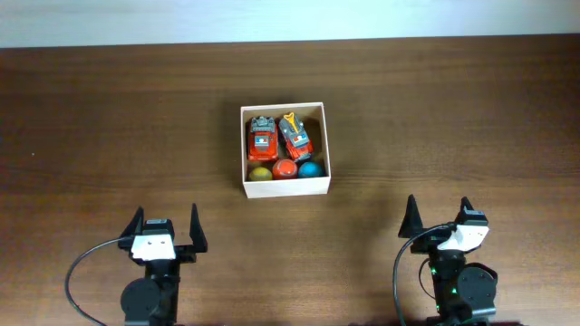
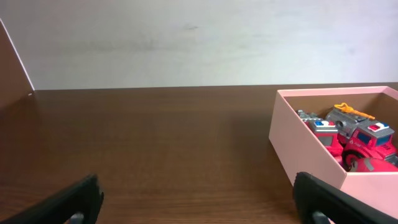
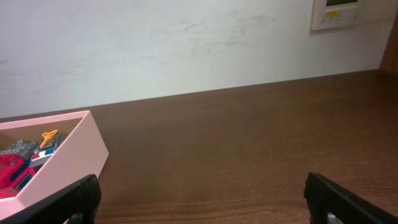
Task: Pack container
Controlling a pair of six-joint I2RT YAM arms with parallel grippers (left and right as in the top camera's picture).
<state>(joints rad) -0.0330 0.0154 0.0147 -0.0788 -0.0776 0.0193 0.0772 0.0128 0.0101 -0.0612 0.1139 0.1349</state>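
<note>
From overhead, the container sits on the table a little above centre, ahead of both arms and between them. It holds two red toy trucks side by side at the back and three balls along the front wall: a yellow ball, a red ball and a blue ball. We find no loose toy anywhere on the wood in this view. Our left gripper and right gripper hover near the lower edge, well apart from the box, each with its fingers spread wide and nothing between them.

In the left wrist view, the container lies ahead and to the right, with the trucks showing over its near wall. Our left fingers stand far apart at the bottom corners, with only bare wood between them.

In the right wrist view, the container lies ahead and to the left, and a corner of its contents is visible. Our right fingers are likewise wide apart and hold nothing.

We judge the packing to be finished or very nearly so: every toy we can see is inside the box, none overhangs the rim, and both arms hold nothing. The box has no lid or flaps that we can make out, so we see no closing step left. Whether more items wait outside the frames we cannot tell.
</note>
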